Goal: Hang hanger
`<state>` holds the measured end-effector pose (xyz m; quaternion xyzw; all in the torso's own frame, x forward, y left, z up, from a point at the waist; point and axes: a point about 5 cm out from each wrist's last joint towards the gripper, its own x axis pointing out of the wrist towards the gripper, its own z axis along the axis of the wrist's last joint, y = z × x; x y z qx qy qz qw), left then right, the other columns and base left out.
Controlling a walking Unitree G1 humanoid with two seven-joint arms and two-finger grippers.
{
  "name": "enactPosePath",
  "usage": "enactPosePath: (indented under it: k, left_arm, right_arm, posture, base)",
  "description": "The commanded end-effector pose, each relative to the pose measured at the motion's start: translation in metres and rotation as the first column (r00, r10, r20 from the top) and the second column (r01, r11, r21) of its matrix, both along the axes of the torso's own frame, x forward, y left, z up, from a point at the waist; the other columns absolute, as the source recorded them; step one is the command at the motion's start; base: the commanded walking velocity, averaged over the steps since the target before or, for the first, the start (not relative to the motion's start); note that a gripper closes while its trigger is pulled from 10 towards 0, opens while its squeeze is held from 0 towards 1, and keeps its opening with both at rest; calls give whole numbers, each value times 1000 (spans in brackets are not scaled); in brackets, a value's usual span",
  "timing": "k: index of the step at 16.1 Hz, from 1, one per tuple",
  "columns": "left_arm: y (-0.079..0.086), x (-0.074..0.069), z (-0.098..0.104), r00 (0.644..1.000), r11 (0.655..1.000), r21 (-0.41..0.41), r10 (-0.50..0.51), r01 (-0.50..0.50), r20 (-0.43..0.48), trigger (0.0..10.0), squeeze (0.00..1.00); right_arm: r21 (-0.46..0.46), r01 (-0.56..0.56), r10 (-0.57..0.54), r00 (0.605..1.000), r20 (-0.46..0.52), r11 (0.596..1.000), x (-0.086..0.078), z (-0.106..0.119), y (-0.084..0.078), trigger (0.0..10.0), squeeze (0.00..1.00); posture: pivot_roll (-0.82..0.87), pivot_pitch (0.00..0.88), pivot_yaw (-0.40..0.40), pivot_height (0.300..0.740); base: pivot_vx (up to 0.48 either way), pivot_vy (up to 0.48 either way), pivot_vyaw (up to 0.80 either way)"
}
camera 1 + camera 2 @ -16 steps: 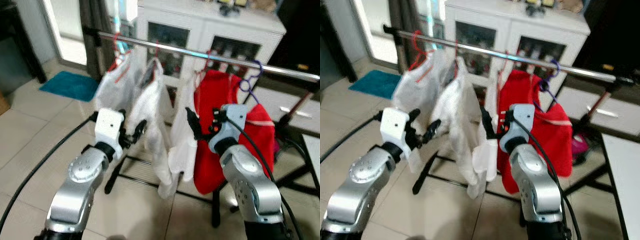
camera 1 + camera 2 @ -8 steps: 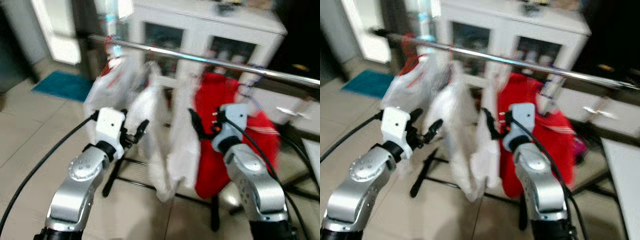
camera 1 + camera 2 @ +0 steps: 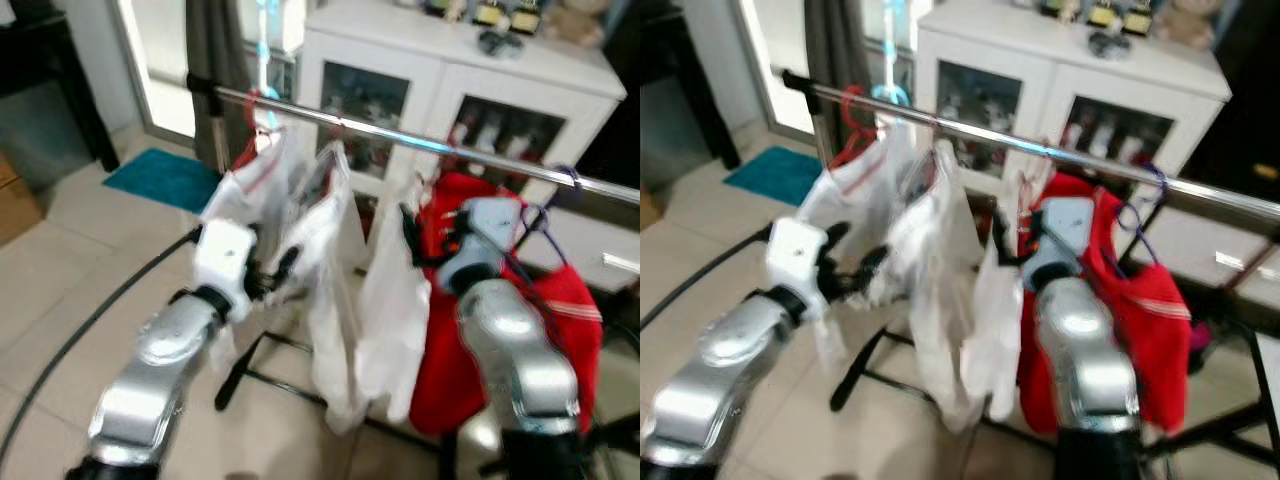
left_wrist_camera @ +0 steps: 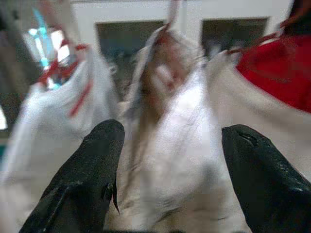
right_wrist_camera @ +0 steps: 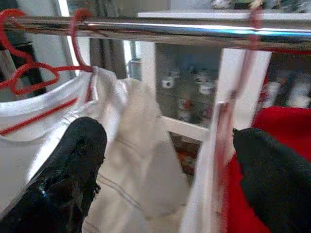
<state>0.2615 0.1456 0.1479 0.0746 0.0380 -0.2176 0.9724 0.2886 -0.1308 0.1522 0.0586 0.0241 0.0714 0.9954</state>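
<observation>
A metal rail (image 3: 400, 132) carries several garments. Two white tops hang on red hangers (image 5: 29, 73), a third white piece (image 3: 395, 300) hangs beside them, and a red top (image 3: 565, 330) hangs on a purple hanger (image 3: 545, 215). My left gripper (image 3: 285, 270) is raised before the left white tops, open, with nothing between its fingers (image 4: 97, 165). At the third white piece, just under the rail, my right gripper (image 3: 418, 238) is open and holds nothing. A red hanger hook (image 5: 252, 29) sits on the rail ahead of it.
Behind the rack stands a white cabinet (image 3: 450, 90) with glass doors. A dark curtain (image 3: 215, 60) and a teal mat (image 3: 160, 175) lie to the left. The rack's black legs (image 3: 235, 370) spread over the tiled floor.
The whole picture has shifted and the rack looks nearer, so the camera moved. Both arms keep their raised pose with the grippers still open.
</observation>
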Motion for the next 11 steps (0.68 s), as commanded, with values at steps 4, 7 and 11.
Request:
enactPosePath:
  k: [4,7,11]
  left_arm:
    - [-9,-11,2,982,981,33,-190,190,2,10000,0]
    - [-5,-19,-1,941,938,93,-327,334,-86,10000,0]
    - [-4,-26,-3,885,884,107,-437,456,-159,10000,0]
  right_arm:
    - [-27,100,-101,995,-25,995,10,4,-28,10000,1000]
    - [-62,70,-75,993,-87,996,24,4,-29,10000,1000]
    - [-95,63,-78,983,-164,993,53,0,-35,10000,1000]
  posture:
    - [82,0,-77,740]
    - [79,0,-76,740]
    - [71,0,-70,740]
  base:
    - [0,0,0]
    - [0,0,0]
    - [0,0,0]
